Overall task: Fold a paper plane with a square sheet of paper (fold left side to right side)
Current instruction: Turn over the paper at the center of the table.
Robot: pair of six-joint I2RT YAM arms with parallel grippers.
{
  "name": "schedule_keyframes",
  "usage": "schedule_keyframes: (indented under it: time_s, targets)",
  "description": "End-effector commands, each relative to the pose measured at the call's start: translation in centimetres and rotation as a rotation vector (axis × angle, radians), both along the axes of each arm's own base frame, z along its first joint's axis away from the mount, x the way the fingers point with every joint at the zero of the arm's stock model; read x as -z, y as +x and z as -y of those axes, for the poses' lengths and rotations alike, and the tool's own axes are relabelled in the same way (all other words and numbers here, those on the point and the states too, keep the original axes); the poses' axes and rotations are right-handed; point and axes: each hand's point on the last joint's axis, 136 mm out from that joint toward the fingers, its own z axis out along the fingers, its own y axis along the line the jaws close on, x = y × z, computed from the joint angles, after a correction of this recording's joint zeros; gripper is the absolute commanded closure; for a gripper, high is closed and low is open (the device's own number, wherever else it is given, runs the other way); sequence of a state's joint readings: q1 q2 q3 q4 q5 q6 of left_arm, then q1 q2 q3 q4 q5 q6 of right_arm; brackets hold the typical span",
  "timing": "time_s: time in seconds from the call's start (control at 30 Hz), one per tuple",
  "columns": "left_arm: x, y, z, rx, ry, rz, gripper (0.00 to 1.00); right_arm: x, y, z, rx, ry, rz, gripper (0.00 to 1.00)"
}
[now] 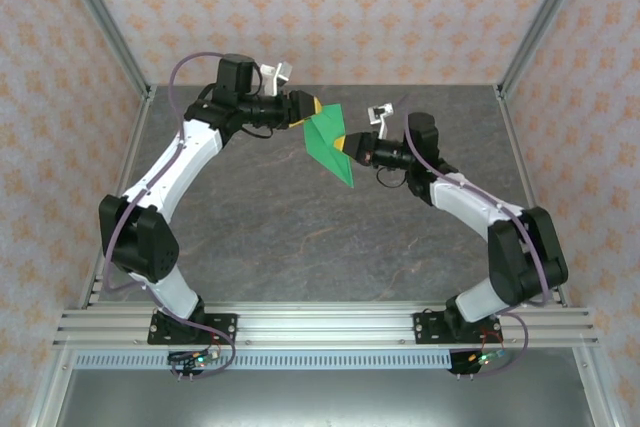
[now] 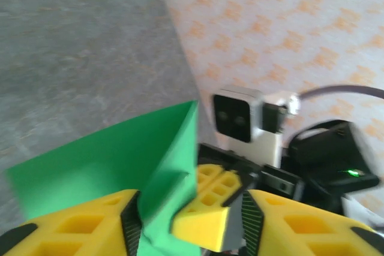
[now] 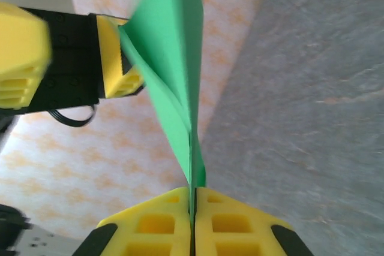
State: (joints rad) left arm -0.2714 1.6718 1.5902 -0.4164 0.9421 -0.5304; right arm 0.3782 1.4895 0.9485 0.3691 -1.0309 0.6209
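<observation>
The folded green square sheet of paper (image 1: pixel 328 142) hangs in the air above the table's far middle, between both grippers. My right gripper (image 1: pixel 343 144) is shut on the sheet's right edge; in the right wrist view the paper (image 3: pixel 174 58) rises from the closed jaws of that gripper (image 3: pixel 193 199). My left gripper (image 1: pixel 312 107) is at the sheet's upper corner with its jaws parted. In the left wrist view the paper (image 2: pixel 120 160) lies against the left pad (image 2: pixel 131 220), with a gap to the other finger. The right gripper's yellow fingers (image 2: pixel 216 199) show in that gap.
The grey stone-patterned table (image 1: pixel 300 237) lies below the grippers. Patterned walls (image 1: pixel 330 7) and aluminium posts (image 1: pixel 100 17) close in the back and sides. The arm bases sit on a rail (image 1: pixel 320 325) at the near edge.
</observation>
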Motion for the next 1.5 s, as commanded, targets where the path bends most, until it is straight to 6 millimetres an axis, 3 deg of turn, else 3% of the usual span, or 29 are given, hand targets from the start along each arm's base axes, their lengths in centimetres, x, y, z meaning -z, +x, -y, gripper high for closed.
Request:
schedule_keyframes:
  time_s: [0.0, 0.17, 0.3, 0.4, 0.53, 0.7, 0.87, 1.1, 1.27, 1.47]
  targets:
    - [0.4, -1.0, -3.9, -0.132, 0.248, 0.086, 0.45, 2.7, -1.7, 1.4, 0.021, -0.352, 0.082, 0.92]
    - [0.9, -1.6, -9.0, -0.368, 0.414, 0.166, 0.41, 5.6, -1.6, 4.0, 0.158, -0.858, 0.169, 0.92]
    - [1.4, -3.1, -12.4, -0.527, 0.477, 0.207, 0.40, 7.4, -0.7, 7.0, 0.313, -1.304, 0.231, 0.92]
    - [1.6, -4.5, -14.6, -0.626, 0.508, 0.226, 0.40, 8.2, 0.0, 7.8, 0.363, -1.553, 0.278, 0.92]
    - [1.7, -6.3, -17.1, -0.737, 0.548, 0.237, 0.37, 9.8, 0.6, 7.1, 0.357, -1.761, 0.337, 0.92]
    - [2.0, -7.4, -18.2, -0.776, 0.562, 0.239, 0.36, 12.6, 1.3, 5.3, 0.313, -1.944, 0.417, 0.89]
    - [2.5, -7.5, -18.0, -0.761, 0.571, 0.223, 0.35, 15.9, 1.2, 3.5, 0.226, -2.034, 0.447, 0.87]
    - [2.9, -7.3, -17.6, -0.744, 0.567, 0.211, 0.35, 20.4, -0.3, 1.8, 0.078, -2.030, 0.386, 0.79]
    - [3.7, -6.9, -16.7, -0.699, 0.556, 0.184, 0.35, 20.9, -1.3, 0.7, 0.038, -1.932, 0.333, 0.63]
    - [5.1, -6.3, -15.5, -0.652, 0.530, 0.137, 0.35, 19.0, -2.9, -1.3, 0.021, -1.693, 0.278, 0.37]
